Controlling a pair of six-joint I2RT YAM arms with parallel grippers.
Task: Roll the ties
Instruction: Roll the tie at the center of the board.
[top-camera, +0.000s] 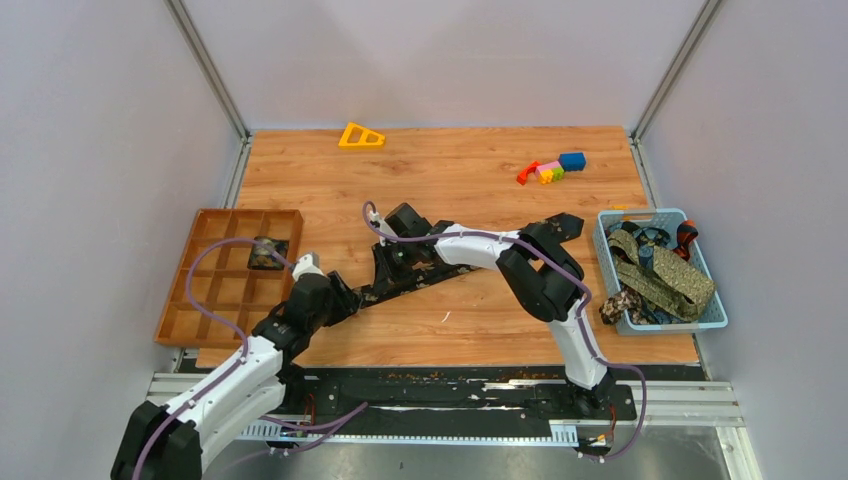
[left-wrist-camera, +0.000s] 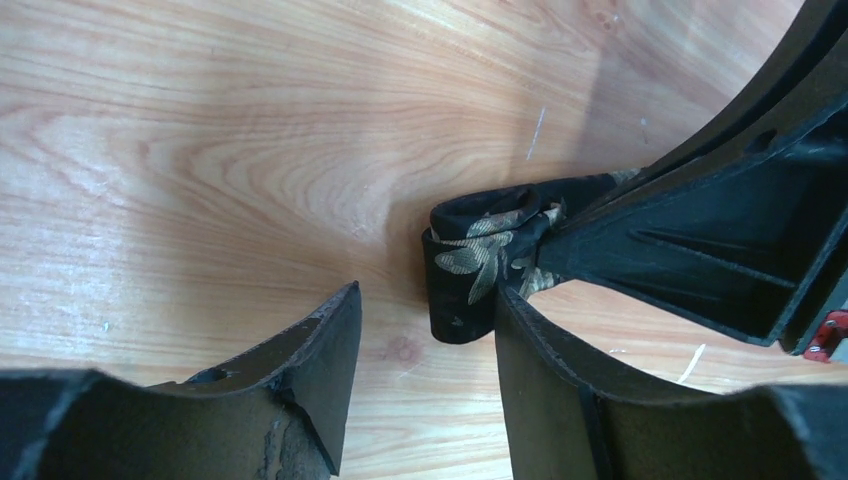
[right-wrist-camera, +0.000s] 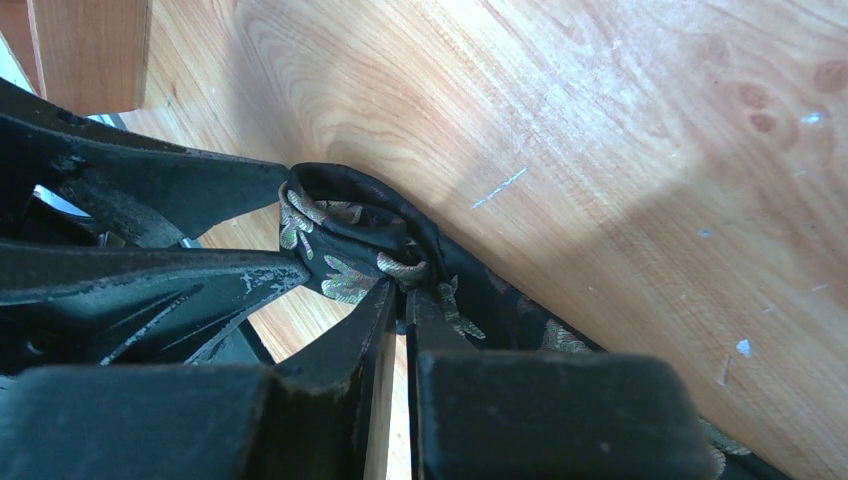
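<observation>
Top camera gives us, nearest the arms' bases, the left gripper (top-camera: 343, 297) low over the table (top-camera: 470, 330). It sits at the near-left end of a black tie (left-wrist-camera: 470, 262) that lies slanting across the middle of the wood toward the far right. From the left wrist we see its jaws standing apart and holding nothing, with the tie's end, folded over into a small loop, just beyond the fingertips. Just past that, the right gripper (right-wrist-camera: 402, 292) is pinched closed on the looped end, and a pale leafy pattern shows around its tips. Left of the tie sits a wooden tray (top-camera: 215, 290) of compartments, with a rolled tie (top-camera: 268, 252) in one. At the right edge a blue basket (top-camera: 670, 325) holds a heap of more ties (top-camera: 670, 280). Farthest off lie coloured blocks (top-camera: 550, 170) and a yellow triangle (top-camera: 361, 136).
</observation>
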